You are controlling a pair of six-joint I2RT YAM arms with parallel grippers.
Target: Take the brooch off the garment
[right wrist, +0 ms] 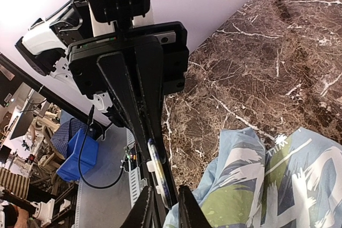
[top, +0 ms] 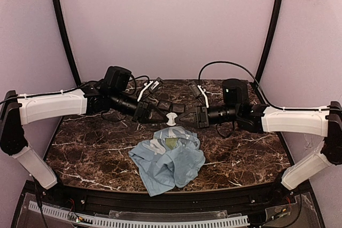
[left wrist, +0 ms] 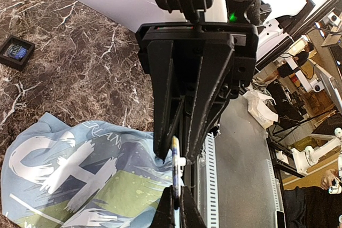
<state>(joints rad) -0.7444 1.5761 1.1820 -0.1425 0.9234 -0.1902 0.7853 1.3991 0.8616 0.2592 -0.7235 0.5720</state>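
The brooch (top: 171,118) hangs in the air between my two grippers, above the rumpled light blue shirt (top: 171,161). In the left wrist view the brooch (left wrist: 175,165) shows edge-on, a thin dark blue disc with a white back peg. My left gripper (left wrist: 175,206) is shut on its lower edge. My right gripper (left wrist: 187,145) comes in from the opposite side, its jaws close on either side of the disc and peg. In the right wrist view the brooch (right wrist: 160,177) sits between my right gripper (right wrist: 165,212). The shirt (left wrist: 80,185) (right wrist: 267,185) lies below on the marble table.
A small square black tray (left wrist: 15,52) holding a round blue item sits on the table (top: 91,142) beyond the shirt in the left wrist view. Both arms stretch inward over the middle of the table. A slotted cable rail (top: 160,220) runs along the near edge.
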